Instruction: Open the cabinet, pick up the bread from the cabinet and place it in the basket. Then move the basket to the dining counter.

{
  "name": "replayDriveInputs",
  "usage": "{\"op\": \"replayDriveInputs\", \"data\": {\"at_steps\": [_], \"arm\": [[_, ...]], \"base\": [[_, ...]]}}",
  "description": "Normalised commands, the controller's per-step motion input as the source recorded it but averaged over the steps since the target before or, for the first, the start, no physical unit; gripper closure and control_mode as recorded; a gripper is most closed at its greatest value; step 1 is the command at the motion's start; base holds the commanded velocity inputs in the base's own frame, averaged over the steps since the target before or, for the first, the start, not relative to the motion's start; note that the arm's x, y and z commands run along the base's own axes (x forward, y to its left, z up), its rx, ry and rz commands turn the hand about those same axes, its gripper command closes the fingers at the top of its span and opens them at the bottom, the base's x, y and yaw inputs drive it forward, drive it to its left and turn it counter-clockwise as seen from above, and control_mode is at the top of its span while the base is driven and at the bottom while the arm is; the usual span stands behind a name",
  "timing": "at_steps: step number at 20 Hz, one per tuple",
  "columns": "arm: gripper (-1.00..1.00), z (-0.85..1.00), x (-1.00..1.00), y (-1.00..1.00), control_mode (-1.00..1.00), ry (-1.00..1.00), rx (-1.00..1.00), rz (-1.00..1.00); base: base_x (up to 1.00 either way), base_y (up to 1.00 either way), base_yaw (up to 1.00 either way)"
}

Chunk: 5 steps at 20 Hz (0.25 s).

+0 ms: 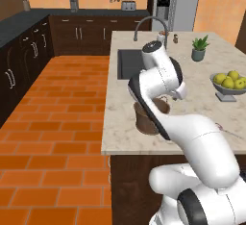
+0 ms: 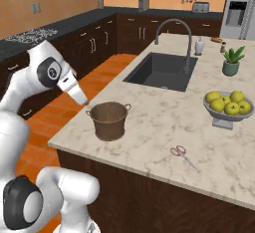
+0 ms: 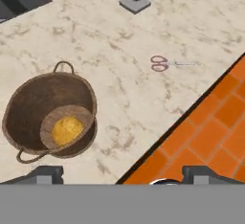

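Basket [image 3: 50, 115] on the pale stone table [image 3: 143, 36], near its edge, bread [image 3: 67, 129] lying inside. Gripper [image 3: 122, 173] spread wide and empty above it. Delivery looks complete; any next move is only to back the arm clear.

Glossy white shell all over the arm [image 1: 192, 137], chunky rounded links like fat tubes bent at the elbows. Dark grey-black rings at every joint, plus a big black disc cap down low near the base [image 2: 22, 202]. Round dark cap on the upper link too, with a small white mark in the middle, too blurry to read. White tapered wedge sticking off the wrist end. Finger tips [image 3: 45, 174] small, blocky, dark grey, looking lighter on the top faces. No loose cables or screws to make out, totally smooth rendered plastic look.
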Motion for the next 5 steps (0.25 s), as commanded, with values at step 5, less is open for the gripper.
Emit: {"op": "replayDriveInputs", "data": {"at_steps": [5], "arm": [[-1.00, 0.63, -0.62, 0.98, -1.00, 0.11, -0.33, 0.38]], "base": [[0.00, 0.00, 0.00]]}}
